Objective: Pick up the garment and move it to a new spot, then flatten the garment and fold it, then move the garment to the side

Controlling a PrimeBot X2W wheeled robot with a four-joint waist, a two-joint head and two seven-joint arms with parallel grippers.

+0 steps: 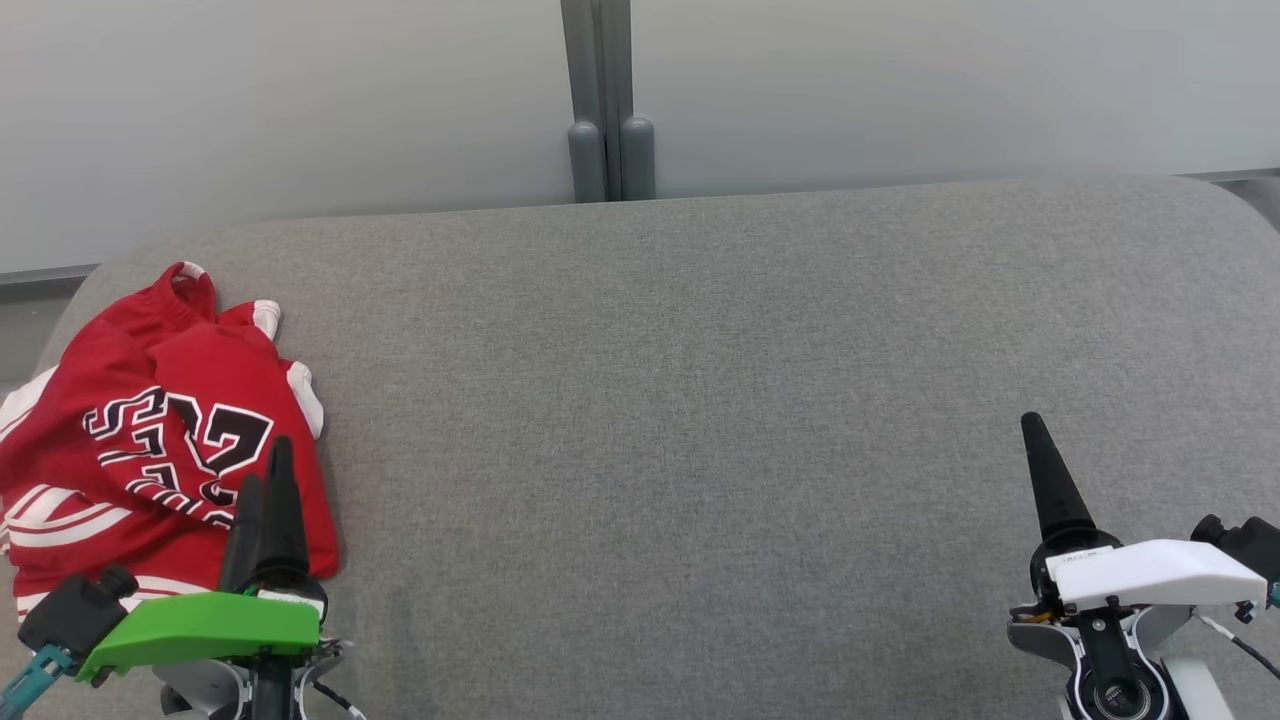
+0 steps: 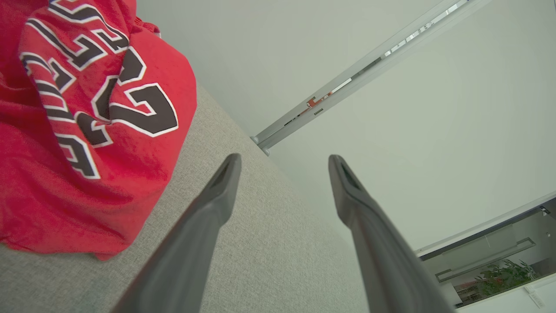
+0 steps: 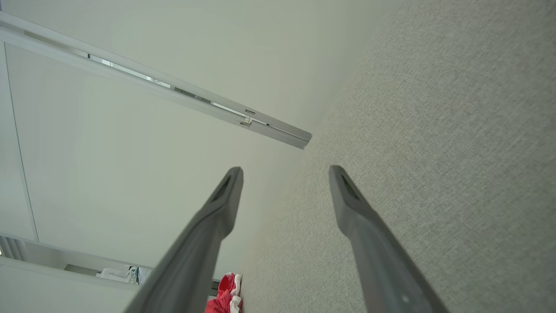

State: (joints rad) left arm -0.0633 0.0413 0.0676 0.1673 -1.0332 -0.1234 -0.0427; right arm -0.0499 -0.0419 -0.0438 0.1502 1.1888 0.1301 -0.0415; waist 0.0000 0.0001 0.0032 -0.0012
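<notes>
The garment (image 1: 150,430) is a red jersey with black-and-white lettering and white trim, lying crumpled at the far left of the grey cushioned surface (image 1: 700,400). My left gripper (image 1: 265,470) hovers over the jersey's right edge, fingers open with nothing between them. In the left wrist view the garment (image 2: 87,130) lies to the left of my open fingers (image 2: 217,195). Low at the right, my right gripper (image 1: 1035,440) stands open and empty over bare fabric, far from the jersey. The right wrist view catches a small piece of the garment (image 3: 226,295) at the bottom, between the fingers.
A pale wall with a grey vertical post (image 1: 607,100) runs behind the cushioned surface. The surface's rounded corners fall away at the far left and at the far right (image 1: 1250,210). A broad stretch of grey fabric lies between the two grippers.
</notes>
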